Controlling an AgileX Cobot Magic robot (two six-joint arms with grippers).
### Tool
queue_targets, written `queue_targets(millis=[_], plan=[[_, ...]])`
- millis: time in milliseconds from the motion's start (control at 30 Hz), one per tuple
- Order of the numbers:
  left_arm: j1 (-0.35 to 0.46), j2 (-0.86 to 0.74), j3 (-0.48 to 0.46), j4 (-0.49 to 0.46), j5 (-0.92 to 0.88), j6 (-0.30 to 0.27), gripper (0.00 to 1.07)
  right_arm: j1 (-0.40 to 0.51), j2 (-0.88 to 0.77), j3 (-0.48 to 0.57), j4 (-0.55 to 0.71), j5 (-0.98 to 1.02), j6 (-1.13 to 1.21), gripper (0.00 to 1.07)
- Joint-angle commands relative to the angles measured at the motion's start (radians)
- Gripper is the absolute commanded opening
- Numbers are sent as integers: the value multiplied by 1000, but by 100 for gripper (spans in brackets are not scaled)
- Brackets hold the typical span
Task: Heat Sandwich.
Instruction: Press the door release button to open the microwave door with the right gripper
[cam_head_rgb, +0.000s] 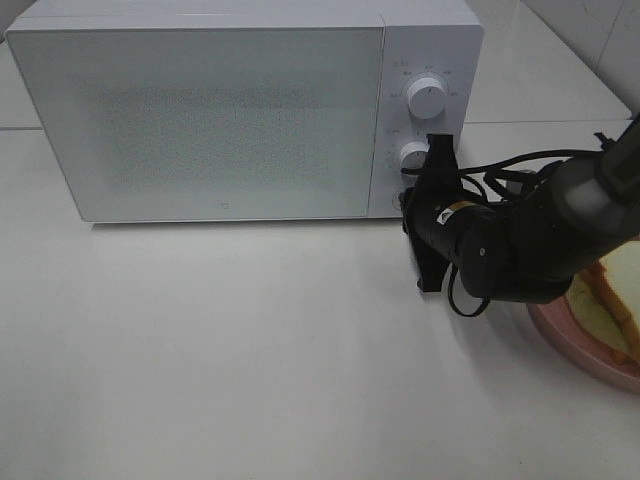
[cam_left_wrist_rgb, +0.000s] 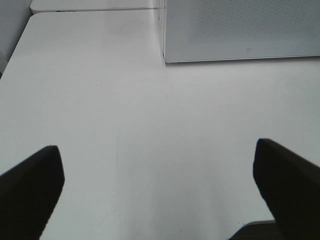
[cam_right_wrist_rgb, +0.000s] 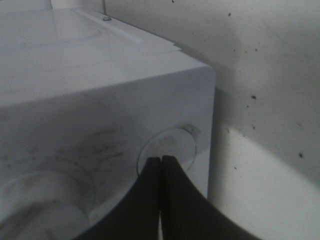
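The sandwich, white bread with a tan crust, lies on a round pink plate at the right edge of the table, partly cut off by the frame. The white microwave stands at the back with its door closed. My right gripper is shut, and its tips rest against the round button at the bottom corner of the microwave's control panel. The exterior high view shows this arm reaching in from the right, over the plate's far side. My left gripper is open above bare table with nothing between its fingers.
Two white knobs sit on the microwave's panel above the button. The left wrist view shows the microwave's front corner ahead and the white tabletop. A tiled wall stands behind at the right.
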Motion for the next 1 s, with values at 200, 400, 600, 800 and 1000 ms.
queue_targets(millis=[200,400,600,800,1000], plan=[[-6,-23,1,-2,-14,-2,98,-24,4,-41,-14,54,-25,0],[-6,-23,1,-2,-14,-2,98,-24,15,-41,6,-53,-24,0],[-6,-23,1,-2,-14,-2,98,-24,21,-50,10,-102,-24,0],[-6,-23,1,-2,-14,-2,98,-24,69,-111,28,-205,-25,0],[-6,-23,1,-2,-14,-2,98,-24,107,-173,58,-288,-88,0]])
